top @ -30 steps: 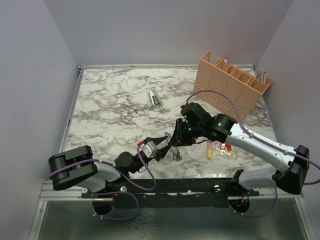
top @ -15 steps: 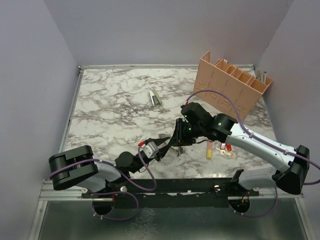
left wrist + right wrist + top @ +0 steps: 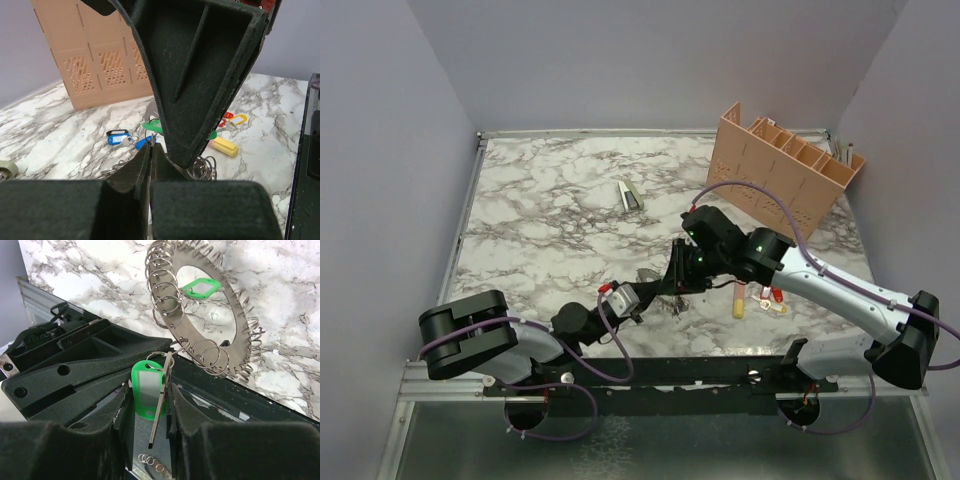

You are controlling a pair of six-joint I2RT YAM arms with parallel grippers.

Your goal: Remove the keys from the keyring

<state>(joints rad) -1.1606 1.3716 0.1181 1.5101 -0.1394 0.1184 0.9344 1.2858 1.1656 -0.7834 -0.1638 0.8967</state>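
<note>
My white marbled counter (image 3: 540, 230) carries a tan crate (image 3: 790, 165) at upper right and a small grey object (image 3: 630, 195) at upper centre. At lower right lie a yellow block (image 3: 737, 298), red-and-yellow tagged keys (image 3: 772, 298) and a blue-tagged key (image 3: 117, 138).

I work in a lab test cell: plain lilac walls (image 3: 400, 150) box in my marble-patterned table (image 3: 550, 210), and my bases (image 3: 465, 340) (cables (image 3: 760, 190) looping off them) bolt to a metal rail (image 3: 415, 390).
</note>
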